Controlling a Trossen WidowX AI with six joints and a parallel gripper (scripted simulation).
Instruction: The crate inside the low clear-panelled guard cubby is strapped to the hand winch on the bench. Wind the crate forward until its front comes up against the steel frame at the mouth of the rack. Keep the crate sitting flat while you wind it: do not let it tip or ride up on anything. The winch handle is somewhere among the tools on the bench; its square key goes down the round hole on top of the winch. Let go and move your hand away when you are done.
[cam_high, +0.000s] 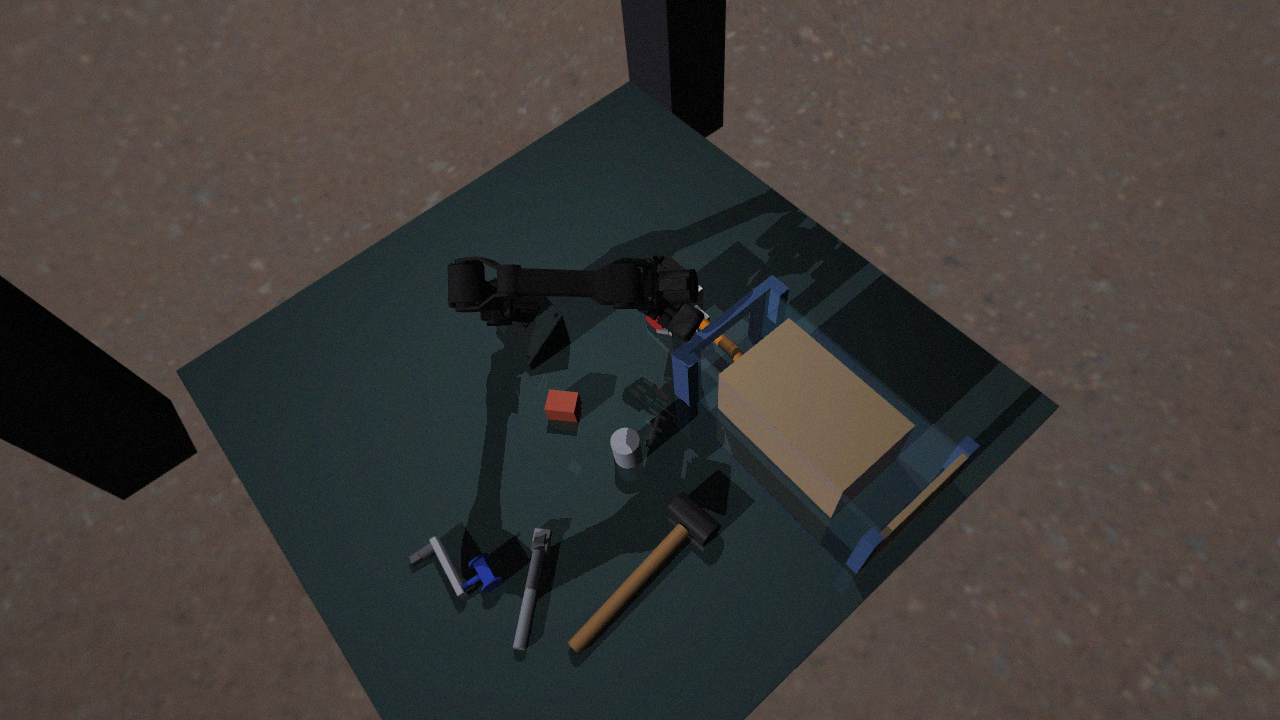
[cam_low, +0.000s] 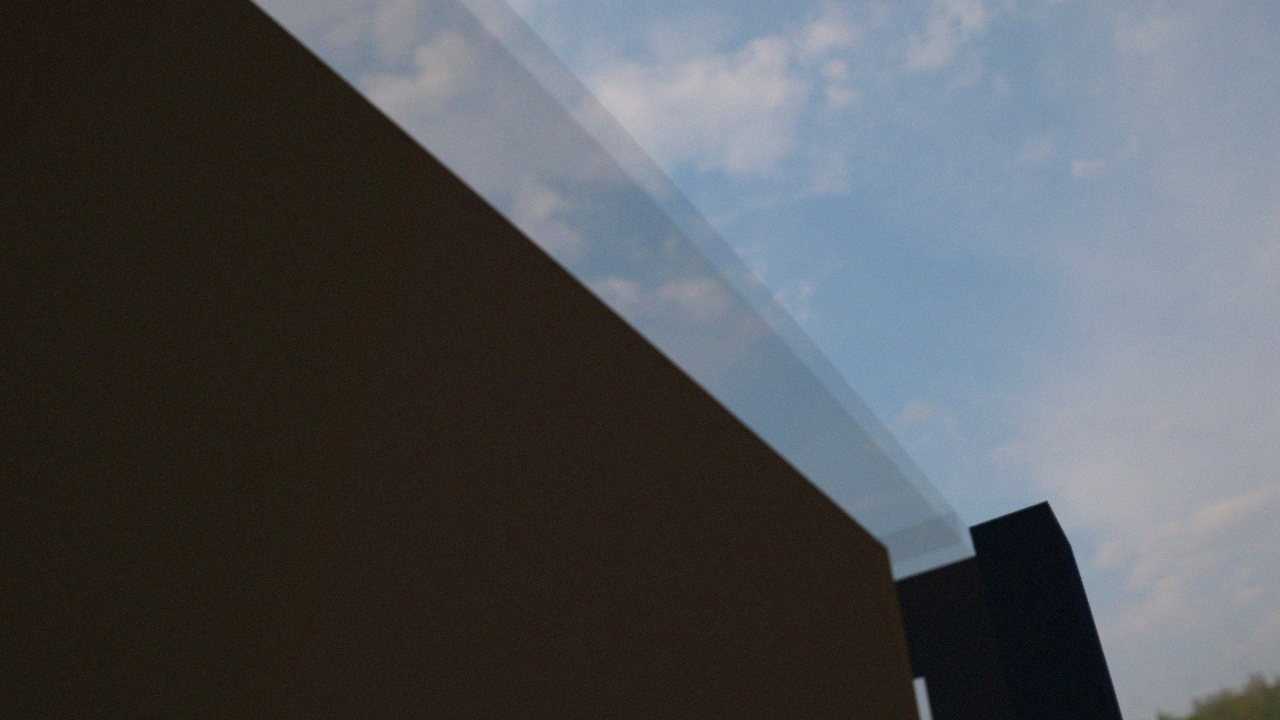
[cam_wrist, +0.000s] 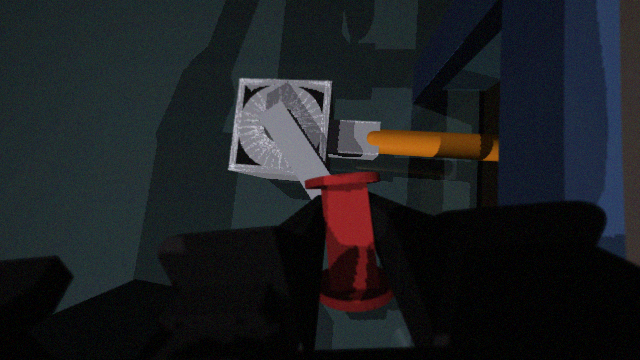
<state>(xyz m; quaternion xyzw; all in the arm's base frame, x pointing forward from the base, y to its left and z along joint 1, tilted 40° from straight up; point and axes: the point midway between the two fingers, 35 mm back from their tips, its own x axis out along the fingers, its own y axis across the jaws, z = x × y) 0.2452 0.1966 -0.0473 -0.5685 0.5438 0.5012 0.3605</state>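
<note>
My gripper (cam_high: 682, 320) (cam_wrist: 347, 220) is shut on the red grip (cam_wrist: 345, 200) (cam_high: 655, 322) of the winch handle. The handle's grey arm (cam_wrist: 292, 140) reaches from the grip to the top of the square winch (cam_wrist: 236, 125), lying over its round drum. In the top view the arm hides most of the winch. An orange strap (cam_wrist: 410, 143) (cam_high: 723, 342) runs from the winch under the blue steel frame (cam_high: 729, 317) (cam_wrist: 532, 100) to the tan crate (cam_high: 814, 411) (cam_low: 358, 358). The crate looks flat, with a gap between its front and the frame. The key's seat is hidden.
A red block (cam_high: 561, 405) and a grey cylinder (cam_high: 624, 449) stand left of the cubby. A mallet (cam_high: 631, 586), a grey bar tool (cam_high: 529, 600) and a blue-gripped crank (cam_high: 484, 573) lie near the front. Clear panels (cam_low: 716, 340) enclose the crate. Dark posts (cam_high: 680, 62) stand beyond the bench.
</note>
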